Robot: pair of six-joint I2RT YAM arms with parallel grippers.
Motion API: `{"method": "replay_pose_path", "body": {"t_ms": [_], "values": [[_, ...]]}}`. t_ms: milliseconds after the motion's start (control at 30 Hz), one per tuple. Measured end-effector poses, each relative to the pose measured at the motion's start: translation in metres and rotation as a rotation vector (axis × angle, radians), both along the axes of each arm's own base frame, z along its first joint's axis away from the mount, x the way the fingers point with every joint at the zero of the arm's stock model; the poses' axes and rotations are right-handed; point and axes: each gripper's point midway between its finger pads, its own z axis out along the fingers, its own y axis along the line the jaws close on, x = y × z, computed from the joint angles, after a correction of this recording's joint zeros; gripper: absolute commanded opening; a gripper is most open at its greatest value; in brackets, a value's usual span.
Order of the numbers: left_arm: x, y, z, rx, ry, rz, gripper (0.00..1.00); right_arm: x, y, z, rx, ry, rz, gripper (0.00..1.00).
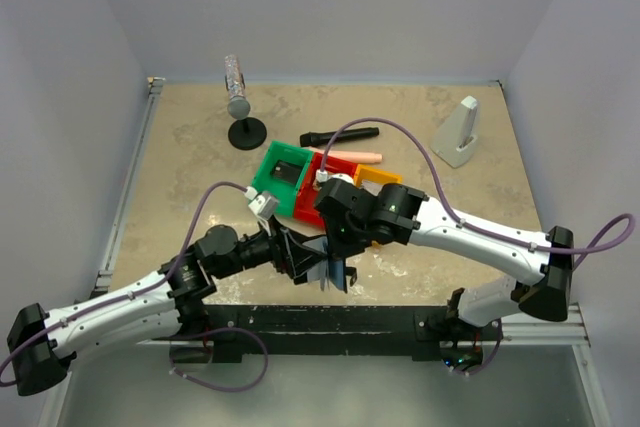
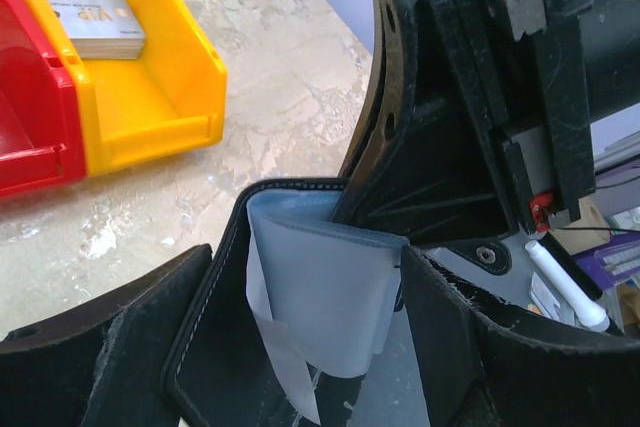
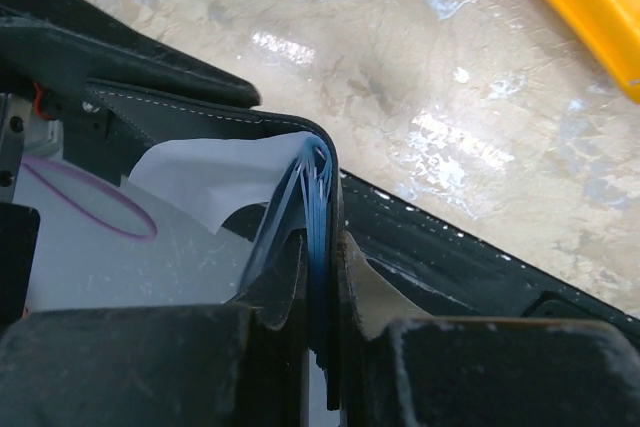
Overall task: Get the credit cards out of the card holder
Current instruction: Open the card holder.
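Pinching the bluish-grey inner leaves of the card holder (image 2: 320, 297) from above, the right gripper (image 3: 318, 282) has its 2 fingers pressed together on that thin edge. The leaves fan out just past the tips. The holder is held open on the near side of the yellow bin (image 1: 378, 179), toward the arm bases and apart from the bin. Whether its lower edge rests on the table I cannot tell.

The left gripper (image 1: 300, 259) sits at the holder on the side away from the yellow bin. Its jaws are spread wide, with 1 black finger (image 2: 110, 367) on each side of the black cover.

A stack of cards (image 2: 95, 19) lies on the floor of the yellow bin, beside the wall next to the red bin (image 2: 30, 107). The red bin stands right against the yellow bin, and a green bin (image 1: 280, 175) sits past it.
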Motion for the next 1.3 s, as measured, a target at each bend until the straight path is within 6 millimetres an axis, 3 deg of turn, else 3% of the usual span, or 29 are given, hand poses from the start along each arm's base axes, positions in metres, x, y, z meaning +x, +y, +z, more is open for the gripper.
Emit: {"method": "replay_pose_path", "body": {"t_ms": [367, 500, 667, 900, 967, 1033, 1133, 1167, 1233, 1300], "values": [[0.001, 0.008, -0.014, 0.002, 0.002, 0.032, 0.84, 0.009, -0.015, 0.004, -0.036, -0.028, -0.051, 0.0], [0.001, 0.007, -0.015, -0.002, 0.014, 0.031, 0.78, 0.011, -0.015, 0.011, -0.032, -0.037, -0.055, 0.0], [0.001, 0.005, -0.016, -0.001, 0.018, 0.026, 0.58, 0.011, -0.012, 0.014, -0.013, -0.039, -0.053, 0.0], [-0.002, 0.01, 0.0, -0.049, -0.017, 0.021, 0.1, -0.002, -0.011, 0.033, 0.129, -0.042, -0.004, 0.0], [-0.004, 0.01, 0.003, -0.06, -0.02, 0.017, 0.0, -0.006, -0.011, 0.038, 0.164, -0.045, 0.016, 0.0], [-0.006, 0.01, 0.005, -0.064, -0.026, 0.006, 0.0, -0.009, -0.011, 0.039, 0.193, -0.043, 0.033, 0.1], [-0.008, 0.012, 0.0, -0.044, -0.017, 0.002, 0.0, -0.013, -0.012, 0.036, 0.216, -0.044, 0.057, 0.45], [-0.008, 0.012, -0.002, -0.032, -0.01, 0.001, 0.0, -0.014, -0.013, 0.033, 0.222, -0.043, 0.064, 0.51], [-0.007, 0.015, -0.006, 0.009, 0.002, 0.014, 0.0, -0.016, -0.017, 0.029, 0.221, -0.045, 0.075, 0.6], [-0.002, 0.02, -0.014, 0.075, 0.028, 0.046, 0.0, -0.019, -0.024, 0.027, 0.225, -0.053, 0.082, 0.63]]}}
